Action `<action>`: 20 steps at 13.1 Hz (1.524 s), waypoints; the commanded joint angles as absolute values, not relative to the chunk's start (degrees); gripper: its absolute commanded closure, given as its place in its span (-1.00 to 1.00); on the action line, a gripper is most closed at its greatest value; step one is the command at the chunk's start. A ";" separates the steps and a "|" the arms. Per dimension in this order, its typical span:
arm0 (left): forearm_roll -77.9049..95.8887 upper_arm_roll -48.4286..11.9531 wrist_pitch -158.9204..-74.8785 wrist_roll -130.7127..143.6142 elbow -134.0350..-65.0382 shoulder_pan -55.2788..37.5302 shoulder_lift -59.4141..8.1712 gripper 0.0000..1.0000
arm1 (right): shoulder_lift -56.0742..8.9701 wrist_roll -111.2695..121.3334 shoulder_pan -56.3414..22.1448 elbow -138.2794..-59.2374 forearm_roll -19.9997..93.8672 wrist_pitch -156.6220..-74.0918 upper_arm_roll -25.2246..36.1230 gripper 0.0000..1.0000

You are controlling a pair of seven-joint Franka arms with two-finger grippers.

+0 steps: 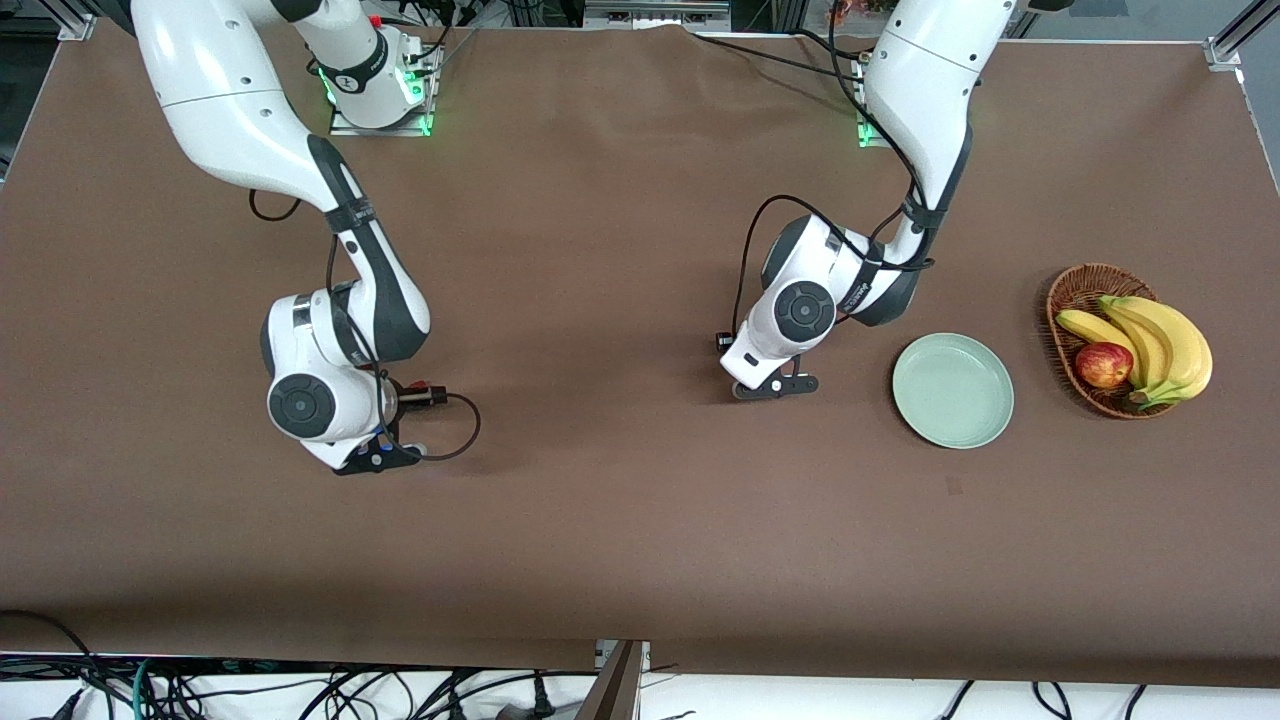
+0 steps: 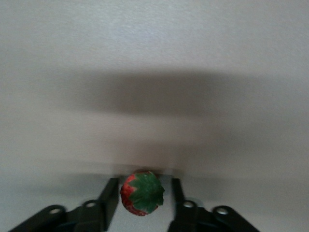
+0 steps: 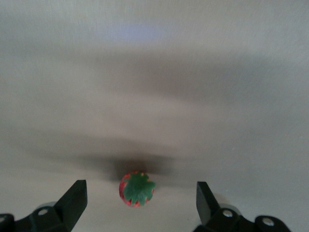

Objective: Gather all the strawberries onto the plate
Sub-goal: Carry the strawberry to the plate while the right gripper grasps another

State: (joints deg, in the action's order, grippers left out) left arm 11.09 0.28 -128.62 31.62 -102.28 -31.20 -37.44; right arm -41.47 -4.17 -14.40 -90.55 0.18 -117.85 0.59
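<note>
Right end effector (image 1: 385,455) sat low over the brown bench (image 1: 620,540), fingers spread wide either side of a small red strawberry with green cap (image 3: 136,189), not touching. Left end effector (image 1: 775,385), beside the pale mint-green round plate (image 1: 953,390), had its fingers narrowed around another strawberry (image 2: 142,193); contact unclear. Plate held nothing.

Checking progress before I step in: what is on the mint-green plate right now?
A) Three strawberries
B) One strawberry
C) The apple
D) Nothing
D: the plate lies bare in the front view, while one strawberry sits between the left gripper's fingers and another strawberry between the right gripper's open fingers.
</note>
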 commanded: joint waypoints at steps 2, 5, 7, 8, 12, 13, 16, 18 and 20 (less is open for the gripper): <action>9.14 1.58 -124.05 34.19 -101.08 -30.77 -34.47 1.00 | -35.95 -3.16 -14.15 -101.15 1.05 -125.06 0.18 -1.00; 8.97 3.25 -107.20 32.62 -96.09 -26.91 -28.75 1.00 | -35.07 -3.16 -14.15 -104.14 0.97 -127.78 0.09 -1.00; 8.88 3.34 -99.79 27.53 -91.86 -21.56 -28.21 1.00 | -35.16 -3.25 -14.15 -104.85 1.05 -129.55 0.09 -0.80; 7.83 3.43 -97.58 24.73 -91.24 -19.01 -28.30 1.00 | -35.33 -3.25 -14.15 -104.68 1.05 -129.64 0.09 -0.58; 1.50 3.43 -101.66 12.25 -90.97 -9.09 -32.68 0.99 | -35.42 -3.34 -14.15 -104.59 1.05 -129.73 -0.09 0.32; 1.49 3.25 -105.08 7.69 -91.05 -6.88 -34.17 0.99 | -35.51 -3.34 -14.15 -104.42 1.05 -129.73 -0.09 0.47; 1.32 3.34 -107.05 2.11 -91.05 -6.15 -38.39 0.98 | -35.51 -3.60 -14.50 -103.45 1.66 -129.81 -0.09 0.61; 1.14 3.34 -109.15 1.85 -91.05 -6.06 -39.90 0.37 | -35.60 -4.48 -15.64 -101.26 4.11 -129.73 -0.70 0.61; 1.32 3.34 -108.90 2.28 -91.06 -5.98 -39.64 -1.00 | -36.64 -7.79 -18.09 -97.58 10.16 -129.81 -1.76 0.61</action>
State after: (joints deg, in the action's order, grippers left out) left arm 2.57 3.46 -109.55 2.87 -92.01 -5.96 -40.29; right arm -36.88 -4.71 -15.54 -100.12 5.79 -130.10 -1.07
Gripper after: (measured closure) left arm 0.604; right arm 0.709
